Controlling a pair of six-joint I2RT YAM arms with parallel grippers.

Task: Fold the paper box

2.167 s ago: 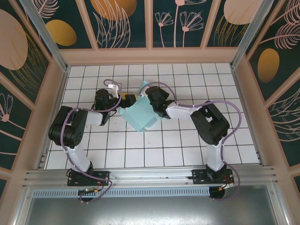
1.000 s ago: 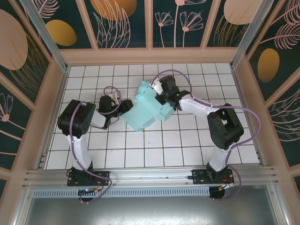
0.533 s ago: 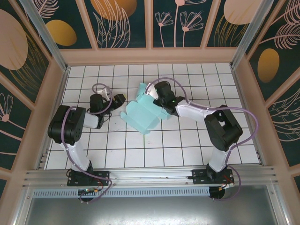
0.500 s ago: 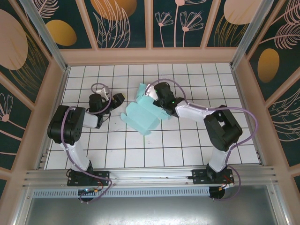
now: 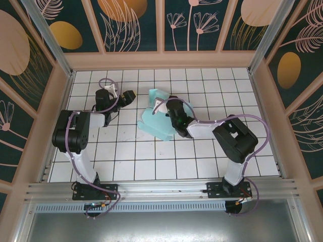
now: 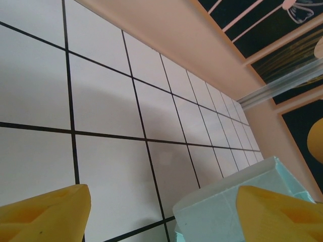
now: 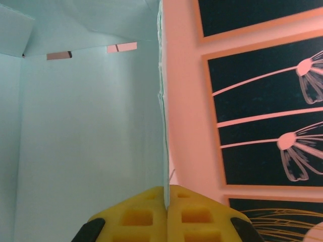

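The paper box (image 5: 157, 121) is a pale aqua card shape, partly formed, resting tilted on the white tiles at mid-table with a flap (image 5: 155, 94) sticking up at its far side. My right gripper (image 5: 167, 110) is shut on one thin wall of it. In the right wrist view that wall's edge (image 7: 162, 126) runs straight into the closed yellow fingertips (image 7: 146, 214), with the box's inside (image 7: 86, 131) to the left. My left gripper (image 5: 129, 95) stands open, left of the box and apart from it. Its yellow fingers (image 6: 48, 214) frame bare tile, with a box corner (image 6: 222, 204) beyond.
A wooden frame wall (image 5: 161, 59) bounds the tiled floor at the back, with side walls at the left (image 5: 56, 108) and right (image 5: 265, 108). Both arm bases (image 5: 93, 190) sit at the near edge. White tiles (image 5: 161, 161) stretch between the box and the bases.
My left gripper has drawn back a little to the left. The right gripper has raised and turned the box, still gripping its wall.
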